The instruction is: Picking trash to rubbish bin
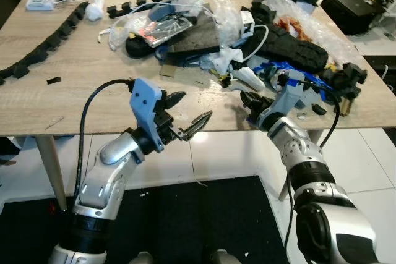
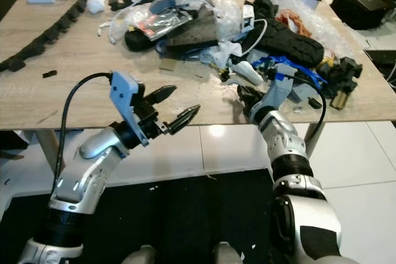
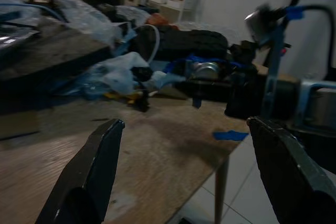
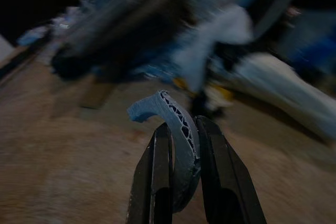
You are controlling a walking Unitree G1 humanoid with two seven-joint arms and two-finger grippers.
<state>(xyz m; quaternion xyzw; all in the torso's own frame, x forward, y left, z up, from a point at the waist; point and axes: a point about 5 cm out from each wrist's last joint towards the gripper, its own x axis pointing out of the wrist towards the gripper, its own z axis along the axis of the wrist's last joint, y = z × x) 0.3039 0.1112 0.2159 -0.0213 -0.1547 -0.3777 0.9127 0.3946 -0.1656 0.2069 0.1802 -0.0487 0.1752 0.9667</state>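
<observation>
A heap of trash [image 1: 216, 29] covers the far and right part of the wooden table [image 1: 80, 91]: clear plastic bags, a black rubber track [image 1: 294, 44], blue scraps and white wrappers. My right gripper [image 1: 250, 100] is low over the table's front edge beside the heap. In the right wrist view its fingers [image 4: 157, 182] are shut on a small curved grey plastic piece [image 4: 176, 124]. My left gripper [image 1: 193, 108] hovers at the front edge, left of the right one. It is open and holds nothing, its fingers [image 3: 89, 177] spread wide.
A black segmented cable chain [image 1: 49, 41] curves along the table's left side, with a small blue-white box [image 1: 40, 3] at the far left corner. A black bag [image 1: 352, 7] stands behind the table on the right. White tiles and a black mat [image 1: 204, 214] lie below.
</observation>
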